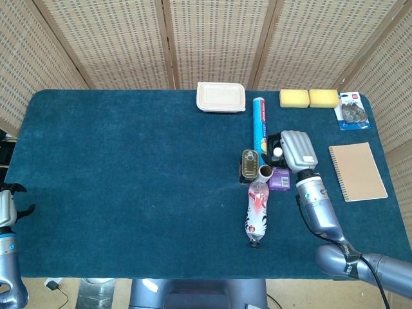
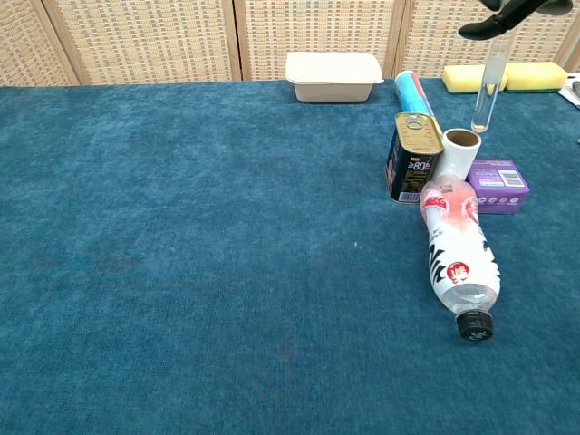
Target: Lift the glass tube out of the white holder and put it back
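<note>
The glass tube [image 2: 488,91] hangs upright in the air, held at its top by my right hand [image 1: 295,150], whose dark fingertips [image 2: 494,24] show at the top edge of the chest view. The tube's lower end sits just right of and slightly above the open mouth of the white holder [image 2: 457,154], a short white cylinder also seen in the head view [image 1: 264,171]. The holder stands empty between a tin can [image 2: 413,157] and a purple box [image 2: 497,186]. My left hand [image 1: 8,205] hangs off the table's left edge, fingers apart, holding nothing.
A plastic bottle [image 2: 459,256] lies on its side in front of the holder. A blue tube [image 1: 259,120], a white lidded container [image 1: 221,96] and two yellow sponges [image 1: 309,98] lie further back. A notebook [image 1: 357,171] and a blister pack [image 1: 351,112] are at the right.
</note>
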You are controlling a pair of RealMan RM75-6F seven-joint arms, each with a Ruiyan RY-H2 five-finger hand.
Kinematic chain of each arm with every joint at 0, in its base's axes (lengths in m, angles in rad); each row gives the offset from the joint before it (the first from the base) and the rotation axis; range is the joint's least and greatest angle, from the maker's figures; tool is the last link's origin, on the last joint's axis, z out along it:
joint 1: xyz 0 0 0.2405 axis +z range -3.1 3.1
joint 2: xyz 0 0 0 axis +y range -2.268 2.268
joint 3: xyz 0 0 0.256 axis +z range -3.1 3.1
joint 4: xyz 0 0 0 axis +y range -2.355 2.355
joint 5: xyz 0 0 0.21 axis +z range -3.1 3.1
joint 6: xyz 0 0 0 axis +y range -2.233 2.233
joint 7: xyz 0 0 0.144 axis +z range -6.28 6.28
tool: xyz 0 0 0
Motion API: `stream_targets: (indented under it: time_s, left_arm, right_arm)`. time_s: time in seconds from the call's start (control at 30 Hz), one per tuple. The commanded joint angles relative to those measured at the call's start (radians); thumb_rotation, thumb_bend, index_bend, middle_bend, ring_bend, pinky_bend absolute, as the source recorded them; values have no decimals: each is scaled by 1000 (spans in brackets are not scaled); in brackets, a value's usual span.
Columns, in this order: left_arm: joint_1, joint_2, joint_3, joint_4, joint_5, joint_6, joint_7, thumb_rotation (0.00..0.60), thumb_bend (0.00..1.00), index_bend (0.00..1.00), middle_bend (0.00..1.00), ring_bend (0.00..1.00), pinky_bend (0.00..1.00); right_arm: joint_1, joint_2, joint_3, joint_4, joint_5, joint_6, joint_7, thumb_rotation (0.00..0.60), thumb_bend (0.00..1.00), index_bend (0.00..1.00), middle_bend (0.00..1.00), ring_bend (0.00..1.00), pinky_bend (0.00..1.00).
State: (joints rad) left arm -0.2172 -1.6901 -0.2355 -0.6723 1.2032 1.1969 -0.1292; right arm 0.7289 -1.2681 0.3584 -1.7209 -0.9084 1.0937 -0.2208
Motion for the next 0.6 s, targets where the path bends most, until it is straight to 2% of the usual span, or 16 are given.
stream_targets:
  time_s: [0.03,0.6]
  left_arm:
    - [0,0,0,0,0,0,0,600,153,453,419,234,316]
    - [0,0,0,0,0,-1,0,600,153,453,419,234,316]
  right_arm:
    - [2,-5,-2,2,2,-2,1,600,356,783,1000,1000,881]
    - [2,-37,-21,42,2,-22,22,600,355,784,1000,1000,880]
